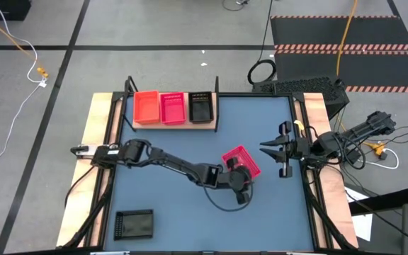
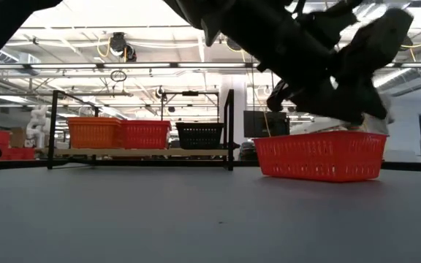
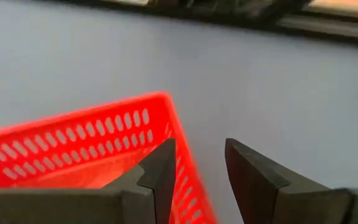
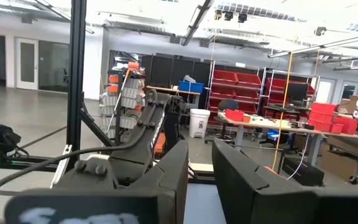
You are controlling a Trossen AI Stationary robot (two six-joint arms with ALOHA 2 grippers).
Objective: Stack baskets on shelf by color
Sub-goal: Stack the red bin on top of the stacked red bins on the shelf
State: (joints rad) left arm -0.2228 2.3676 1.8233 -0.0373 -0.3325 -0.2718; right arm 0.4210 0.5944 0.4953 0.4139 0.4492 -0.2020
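Observation:
A pink-magenta basket (image 1: 241, 161) sits on the table right of centre, its bottom flat on the surface (image 2: 320, 155). My left gripper (image 1: 238, 176) reaches over its near side and is open. In the left wrist view its fingers stand astride the short wall near a corner (image 3: 188, 171), one inside the basket and one outside. My right gripper (image 1: 278, 157) waits open above the table's right edge. The shelf (image 1: 172, 124) at the far edge carries an orange-red (image 1: 146, 106), a pink (image 1: 173, 108) and a black basket (image 1: 200, 106) side by side. My left gripper comes at the basket's wall from above, slanting down. The inner finger (image 3: 161, 171) lies close beside the slotted wall (image 3: 184, 163), and the outer finger (image 3: 250, 177) stands clear of it. I cannot tell whether the inner finger touches the wall.
A lone black basket (image 1: 133, 224) lies near the table's near left corner. The shelf's black uprights (image 2: 230, 128) stand at its ends. Open blue-grey table (image 1: 176, 198) lies between the shelf and my left arm.

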